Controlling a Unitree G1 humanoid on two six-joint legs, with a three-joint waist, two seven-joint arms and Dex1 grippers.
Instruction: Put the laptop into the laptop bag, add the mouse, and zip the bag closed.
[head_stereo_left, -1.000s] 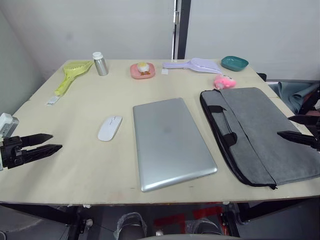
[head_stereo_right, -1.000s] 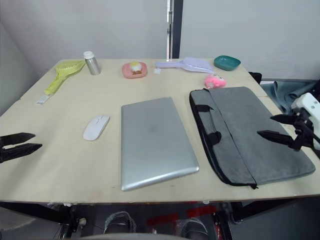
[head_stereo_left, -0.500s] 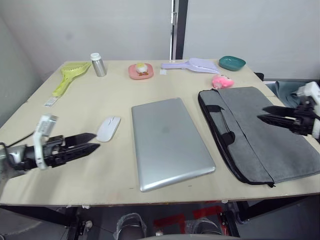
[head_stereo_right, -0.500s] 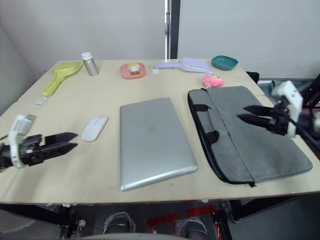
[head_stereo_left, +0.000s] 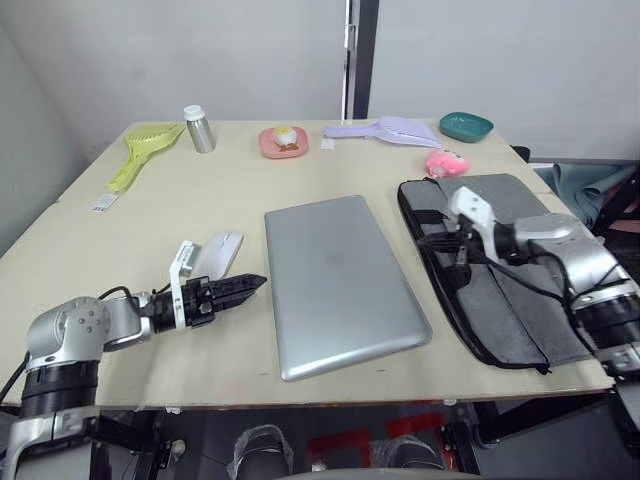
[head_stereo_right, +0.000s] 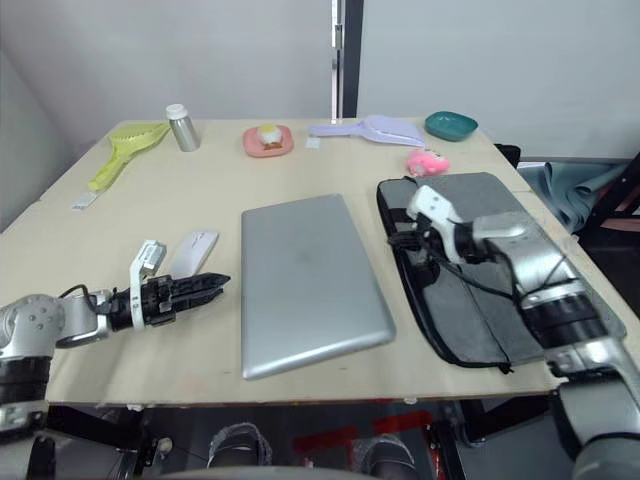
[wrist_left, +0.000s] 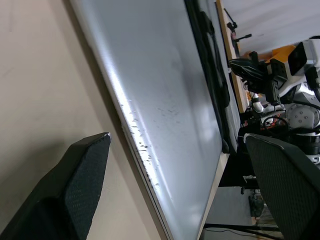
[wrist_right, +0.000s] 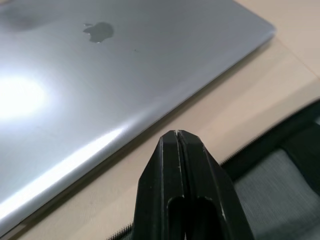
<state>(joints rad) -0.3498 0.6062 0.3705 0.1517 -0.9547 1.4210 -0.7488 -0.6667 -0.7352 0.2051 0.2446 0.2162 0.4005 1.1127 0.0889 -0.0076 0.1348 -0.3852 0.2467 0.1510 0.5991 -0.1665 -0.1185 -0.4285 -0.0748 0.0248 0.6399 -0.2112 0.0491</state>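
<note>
The laptop lies flat and shut in the middle of the tabletop, with the laptop bag just beside it on the right and the mouse near its left edge. The left gripper sits low over the tabletop between the mouse and the laptop, its 2 fingers spread wide and aimed at the laptop's left edge. The right gripper hovers over the bag's left rim by the black handles, its 2 fingers pressed together, tips pointing at the strip of tabletop between bag and laptop.

The step in hand looks like getting hold of the laptop. The lid is thin, smooth and flush with the surface, so the left fingers probably need to come in level and slip 1 finger under the edge, not press down on top. The right gripper seems best used to brace the far side or lift the bag's opening. The risk is shoving the laptop sideways into the bag, or nudging the mouse.
</note>
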